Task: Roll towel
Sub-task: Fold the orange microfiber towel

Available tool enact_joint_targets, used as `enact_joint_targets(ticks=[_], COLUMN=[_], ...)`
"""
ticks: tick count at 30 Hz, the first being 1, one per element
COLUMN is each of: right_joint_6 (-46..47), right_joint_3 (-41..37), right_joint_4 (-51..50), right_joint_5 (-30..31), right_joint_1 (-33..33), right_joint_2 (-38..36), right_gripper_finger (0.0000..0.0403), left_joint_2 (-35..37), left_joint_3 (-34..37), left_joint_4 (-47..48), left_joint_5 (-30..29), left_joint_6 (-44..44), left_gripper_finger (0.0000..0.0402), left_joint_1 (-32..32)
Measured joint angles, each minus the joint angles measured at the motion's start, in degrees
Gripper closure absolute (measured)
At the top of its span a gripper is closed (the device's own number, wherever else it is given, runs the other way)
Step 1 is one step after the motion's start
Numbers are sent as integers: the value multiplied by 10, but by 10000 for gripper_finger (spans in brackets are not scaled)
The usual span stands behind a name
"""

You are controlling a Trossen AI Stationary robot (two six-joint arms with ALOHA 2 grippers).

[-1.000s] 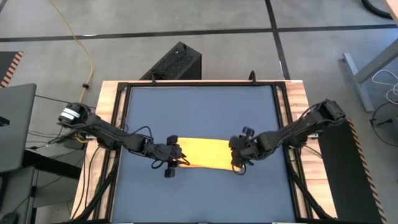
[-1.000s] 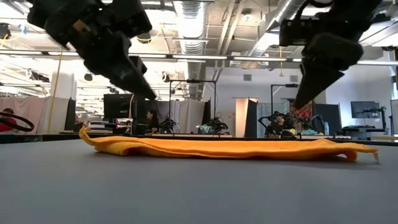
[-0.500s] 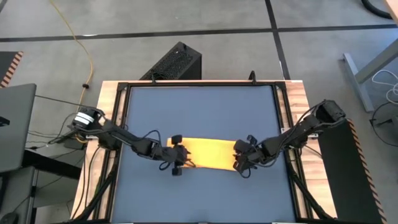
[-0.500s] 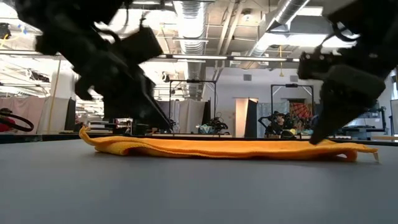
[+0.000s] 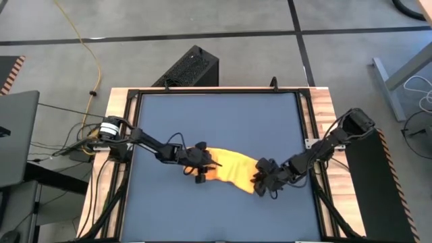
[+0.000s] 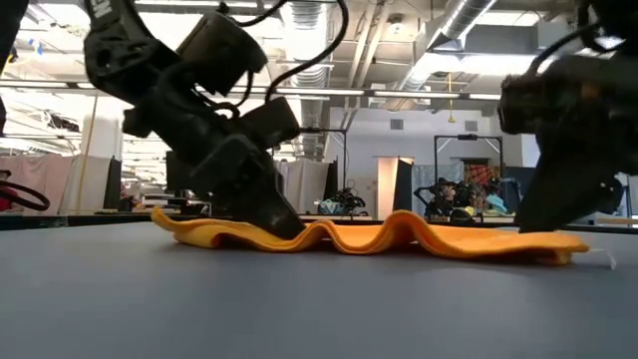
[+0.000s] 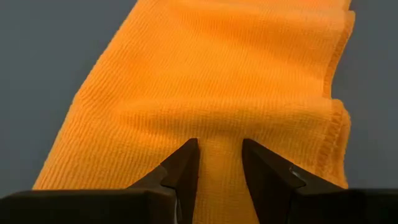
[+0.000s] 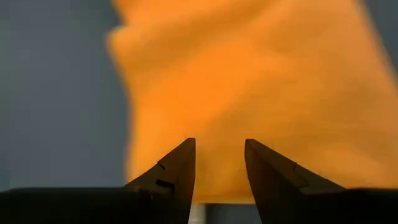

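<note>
The yellow towel lies on the dark blue tabletop, skewed and rumpled into low waves. My left gripper is down on the towel's left part, open by a narrow gap. My right gripper is at the towel's right end near the table's front, also open by a narrow gap. A small white tag sticks out at the towel's right end. My left gripper has both open fingertips on the towel's top side, a little in from its left end. It slants down from the table's left. A ridge of cloth is heaped just ahead of the tips; the towel lies on the table. My right gripper slants down from the table's right over the towel's right end. In the low view one finger reaches down to the cloth there. The towel stays flat on the table under it; whether the tips press on it cannot be told.
The table's raised black frame runs around the blue top. Bare tabletop lies far of the towel and near it. Cables hang beside the left arm. A room with desks and equipment shows beyond the table.
Both grippers have come down onto the towel. My left gripper has moved toward the table's right and shoved the towel's left part along, so the flat cloth has bunched into waves. My right gripper has rolled and gone toward the near edge; the towel's right end has slid that way.
</note>
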State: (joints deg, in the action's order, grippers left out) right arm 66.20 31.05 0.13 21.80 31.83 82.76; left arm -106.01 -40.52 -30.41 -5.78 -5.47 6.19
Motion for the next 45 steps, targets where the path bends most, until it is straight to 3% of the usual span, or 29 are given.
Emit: enact_joint_targets(ticks=[6,12,20,27,32,36,45], right_joint_6=[-14,-53,-122,-152,-168,-166,-153], right_joint_3=[17,66,97,97,97,97,98], right_joint_4=[50,-26,-86,-107,-106,-98,-67], right_joint_5=[0,-3,-6,2,16,19,24], right_joint_1=[18,15,-15,-42,-55,-57,-57], right_joint_2=[0,0,0,0,4,31,120], right_gripper_finger=[239,239,239,239,239,239,239], left_joint_2=[0,16,101,147,162,169,185], left_joint_3=[-18,-29,-34,-34,-27,21,102], left_joint_4=[2,53,156,235,307,292,225], left_joint_5=[40,75,74,54,-36,-84,-86], left_joint_6=[30,40,39,34,27,-6,-76], left_gripper_finger=[285,285,285,285,285,285,285], left_joint_1=[-14,-14,-7,17,45,65,86])
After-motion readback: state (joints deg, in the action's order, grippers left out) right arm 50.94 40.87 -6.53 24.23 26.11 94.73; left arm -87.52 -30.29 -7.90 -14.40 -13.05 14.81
